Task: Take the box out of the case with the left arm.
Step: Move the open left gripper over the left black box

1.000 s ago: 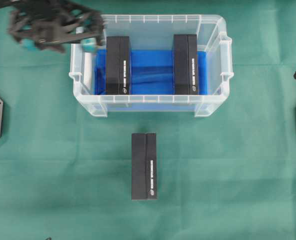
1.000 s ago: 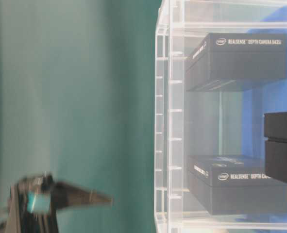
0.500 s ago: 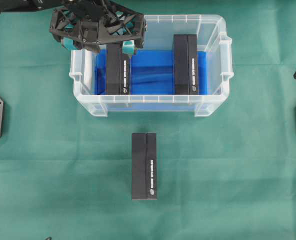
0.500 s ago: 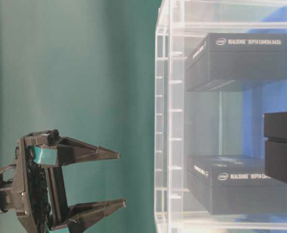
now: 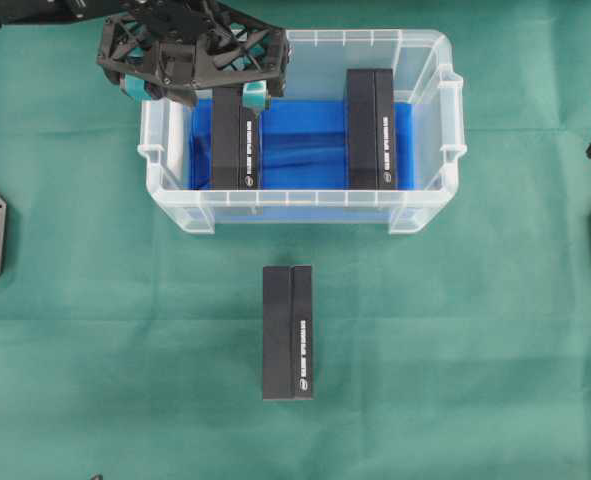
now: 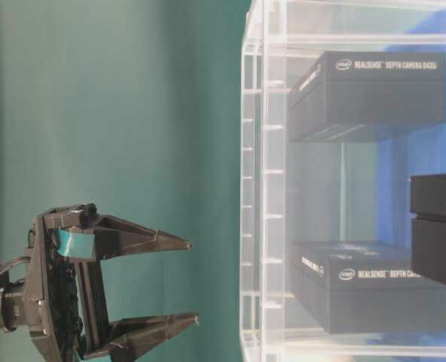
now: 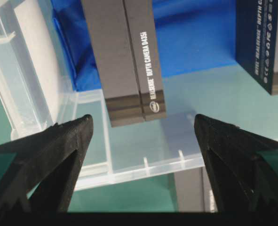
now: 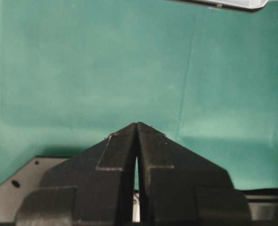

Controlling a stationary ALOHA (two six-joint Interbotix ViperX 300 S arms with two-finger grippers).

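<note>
The approach step is in hand: the left claw (image 5: 245, 85) is held wide open and empty above the left box (image 5: 237, 135) in the case (image 5: 430, 120). Next, a lowering astride that box and a closing on it are judged to be called for.

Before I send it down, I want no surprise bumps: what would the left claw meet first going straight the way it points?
Probably the left black box in the bin: the open left claw points down over its end, though depth is unclear.
</note>
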